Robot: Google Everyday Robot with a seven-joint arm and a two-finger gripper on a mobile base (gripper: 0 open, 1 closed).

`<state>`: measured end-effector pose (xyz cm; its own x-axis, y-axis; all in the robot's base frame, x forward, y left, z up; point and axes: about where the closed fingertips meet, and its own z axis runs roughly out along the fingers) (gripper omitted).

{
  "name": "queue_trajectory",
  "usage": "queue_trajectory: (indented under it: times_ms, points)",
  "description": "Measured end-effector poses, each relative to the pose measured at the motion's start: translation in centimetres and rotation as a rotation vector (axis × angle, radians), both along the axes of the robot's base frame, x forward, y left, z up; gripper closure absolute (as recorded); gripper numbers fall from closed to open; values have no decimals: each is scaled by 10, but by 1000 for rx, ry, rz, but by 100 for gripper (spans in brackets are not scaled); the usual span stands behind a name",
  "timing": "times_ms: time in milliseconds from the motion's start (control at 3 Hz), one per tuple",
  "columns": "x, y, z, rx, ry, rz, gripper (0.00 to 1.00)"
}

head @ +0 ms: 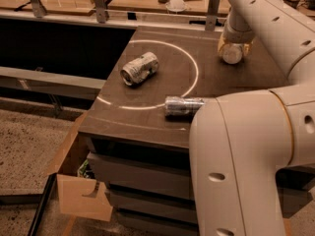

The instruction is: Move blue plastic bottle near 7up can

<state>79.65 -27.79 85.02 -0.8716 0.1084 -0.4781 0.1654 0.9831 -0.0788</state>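
The 7up can (140, 68), short, dented, pale green and white, lies on its side inside the white circle on the dark table (147, 124). My gripper (231, 47) is at the table's far right, reaching down from the arm, closing on the blue plastic bottle (231, 54). The bottle's round base faces the camera; the rest of it is hidden by the gripper. The bottle is well to the right of the 7up can, outside the circle.
A slimmer silver can (183, 105) lies on its side at the circle's near right edge. My large white arm (246, 156) covers the table's right front. Drawers and an open cardboard box (83, 193) sit below the table. A cluttered bench stands behind.
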Motion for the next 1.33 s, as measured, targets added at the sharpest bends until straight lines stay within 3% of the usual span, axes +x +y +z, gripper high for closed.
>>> queue_trajectory:
  times_ms: [333, 667, 1000, 1333]
  points:
    - [-2, -7, 16, -45, -24, 60, 96]
    - [-15, -13, 44, -29, -96, 186, 100]
    - [-37, -17, 71, 69, -224, 330, 100]
    - [-67, -10, 85, 215, -306, 469, 100]
